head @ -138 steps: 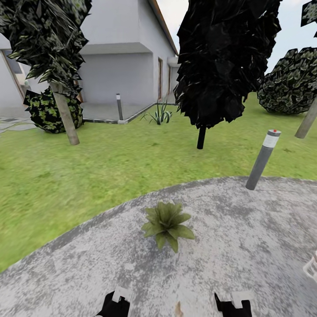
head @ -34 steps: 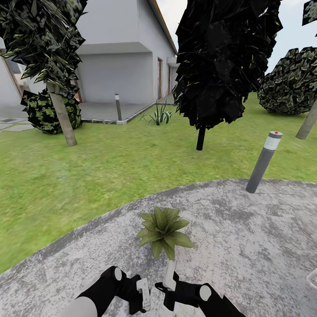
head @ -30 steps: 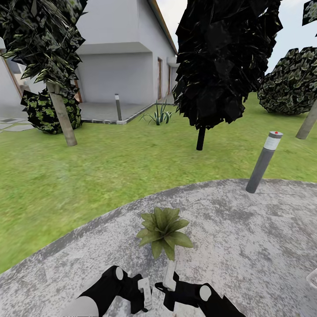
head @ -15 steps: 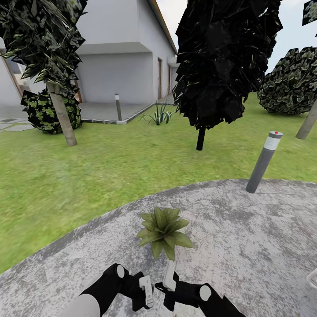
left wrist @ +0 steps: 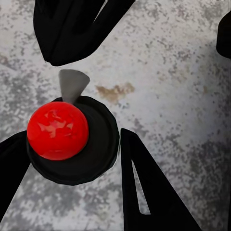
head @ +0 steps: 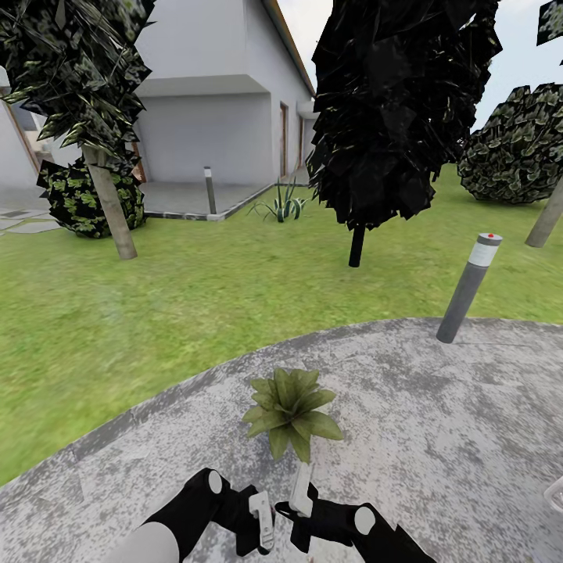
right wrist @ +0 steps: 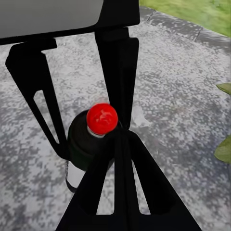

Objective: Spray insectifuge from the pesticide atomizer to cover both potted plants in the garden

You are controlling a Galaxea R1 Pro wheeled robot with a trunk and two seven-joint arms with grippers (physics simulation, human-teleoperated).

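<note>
The pesticide atomizer point(right wrist: 81, 147) is a dark bottle with a red cap and a white label, held upright by my left gripper above the grey paving. From above, its red cap point(left wrist: 57, 130) and grey nozzle lie between my left gripper's point(left wrist: 74, 142) fingers, which touch it on both sides. My right gripper point(right wrist: 120, 137) is shut, its tip right beside the bottle's neck. In the head view both grippers sit low at the centre, left point(head: 262, 522) and right point(head: 301, 491). One potted plant point(head: 291, 408), a low green rosette, stands just beyond them.
The round grey patio point(head: 438, 438) borders green lawn point(head: 180, 305). A grey bollard lamp point(head: 467, 285) stands at the patio's far right edge. A dark tree trunk point(head: 356, 246), a pale trunk point(head: 109, 203), bushes and a house lie farther off. A white object point(head: 557, 493) pokes in at right.
Since 4.6 s ago both arms have come in together below the plant. Over the last second my left gripper's pale finger has crept slightly right; the rest is still.
</note>
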